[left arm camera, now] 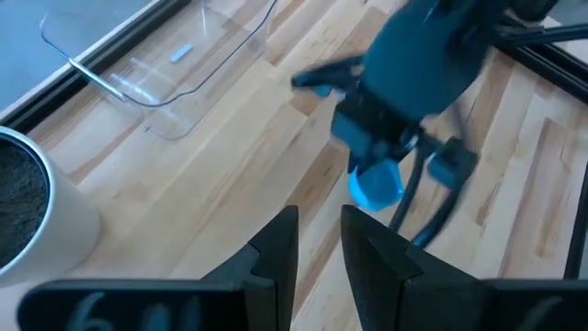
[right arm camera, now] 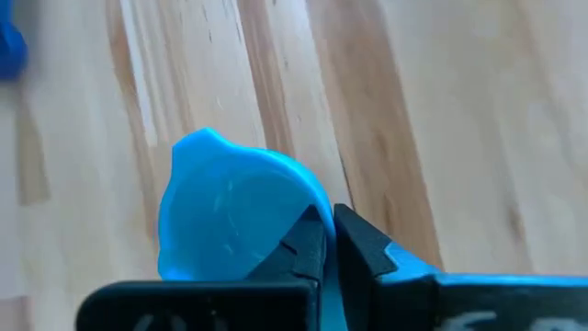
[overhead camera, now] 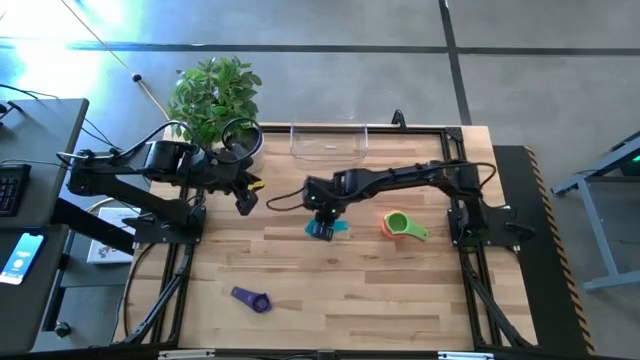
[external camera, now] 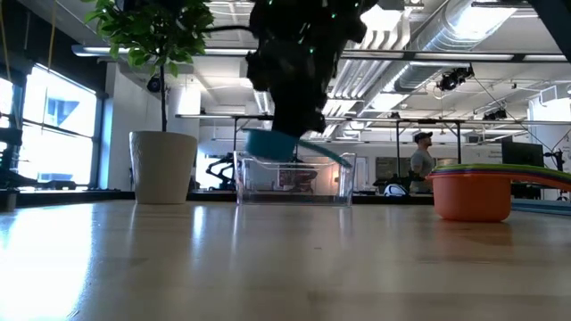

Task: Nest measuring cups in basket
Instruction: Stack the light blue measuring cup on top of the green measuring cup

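My right hand [right arm camera: 329,241] pinches small blue plastic measuring cup [right arm camera: 230,221] mid-bench; carry it right, to the green and orange cups.

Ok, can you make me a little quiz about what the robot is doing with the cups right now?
1. True or false: the right gripper has its jaws shut on a blue cup.
2. Which cup lies alone near the front edge of the table? A) yellow B) purple C) red
3. Fill in: the clear basket sits at the back of the table, next to the white ____ with a plant.

Key:
1. True. The low view shows the blue cup lifted off the table.
2. B, the purple cup.
3. Pot.

Bonus: the left gripper waits near the pot, holding nothing.
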### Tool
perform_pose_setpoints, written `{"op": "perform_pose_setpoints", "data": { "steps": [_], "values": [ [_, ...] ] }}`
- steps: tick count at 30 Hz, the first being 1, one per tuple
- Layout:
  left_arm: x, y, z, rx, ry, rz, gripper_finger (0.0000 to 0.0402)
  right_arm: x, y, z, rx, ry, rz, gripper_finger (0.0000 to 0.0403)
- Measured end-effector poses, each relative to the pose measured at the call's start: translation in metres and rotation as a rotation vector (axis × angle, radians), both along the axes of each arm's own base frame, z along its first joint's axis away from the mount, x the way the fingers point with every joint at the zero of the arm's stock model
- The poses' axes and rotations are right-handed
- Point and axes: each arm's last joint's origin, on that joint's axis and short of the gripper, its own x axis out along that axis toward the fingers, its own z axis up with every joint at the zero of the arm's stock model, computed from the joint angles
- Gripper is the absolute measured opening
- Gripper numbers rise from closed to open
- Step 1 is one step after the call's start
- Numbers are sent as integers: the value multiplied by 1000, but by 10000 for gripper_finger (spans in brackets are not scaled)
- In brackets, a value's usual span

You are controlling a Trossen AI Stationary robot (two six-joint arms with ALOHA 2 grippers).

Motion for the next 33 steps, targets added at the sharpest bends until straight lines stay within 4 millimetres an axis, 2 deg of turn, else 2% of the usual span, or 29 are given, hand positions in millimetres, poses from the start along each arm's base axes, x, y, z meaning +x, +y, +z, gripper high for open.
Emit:
{"op": "perform_pose_setpoints", "data": {
  "steps": [9, 17, 22, 25, 33],
  "values": [
    [0, 0, 0, 22, 9, -25, 76, -32, -3, 60, -83, -44, -115, 1],
    [0, 0, 0, 45, 17, -49, 76, -77, -15, 107, -256, -18, -266, 1],
    [0, 0, 0, 45, 18, -49, 76, -107, -24, 127, -314, 46, -344, 1],
    [0, 0, 0, 45, 17, -48, 76, -122, -28, 129, -303, 61, -381, 1],
    [0, 0, 0, 44, 17, -48, 76, -175, -28, 95, -175, 97, -520, 0]
  ]
}}
